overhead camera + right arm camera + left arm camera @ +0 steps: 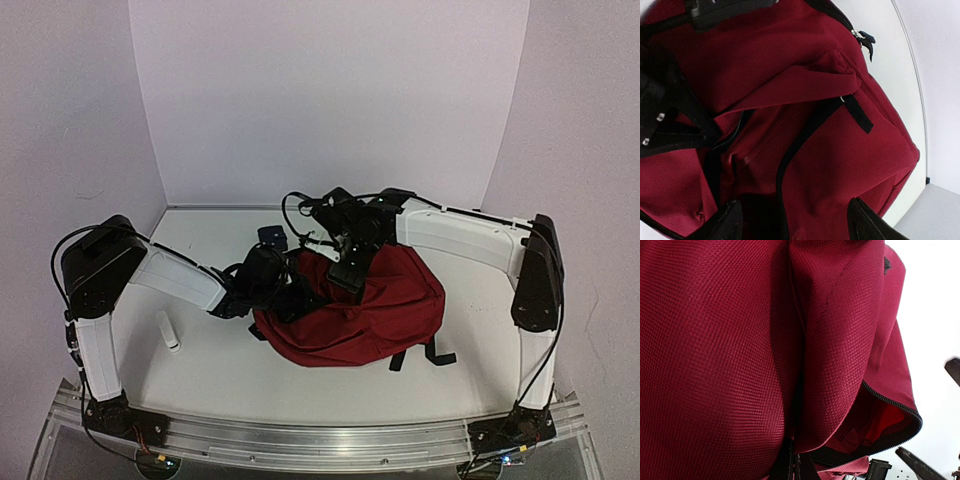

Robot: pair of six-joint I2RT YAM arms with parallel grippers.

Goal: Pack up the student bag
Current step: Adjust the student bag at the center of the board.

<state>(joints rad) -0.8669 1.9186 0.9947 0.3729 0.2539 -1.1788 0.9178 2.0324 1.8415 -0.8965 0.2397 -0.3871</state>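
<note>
Our right gripper [795,204] hangs with its two black fingers spread wide apart. They hold nothing and sit directly above the large dark red soft fabric student bag [370,310]. Just below the gap runs a black webbing strap [807,132], and to its left a black zipper line [732,130] marks a partly open seam.

Our left gripper [290,297] sits against the bag's left end. Its wrist view is filled with red weave, so we cannot tell whether its fingers are clamped on the cloth or only resting against it. In that view a flap edged with black zipper trim [892,407] hangs loose.

The bag lies slumped near the middle of the white table [220,370], with its black shoulder straps [425,355] trailing toward the near edge. A white cylindrical stick [171,331] lies well apart on the left. A small dark blue object [271,237] sits behind the left arm, too small for us to identify.

We judge the main risk to be a wrong catch: if the right fingers come down where they are, they may close on the strap rather than the zipper edge. The cloth is limp, so the mouth could fold shut if either hold slips. The two wrists are also crowded close together over the bag, and a careless pull could knock them together or drag the whole bag across the table.
</note>
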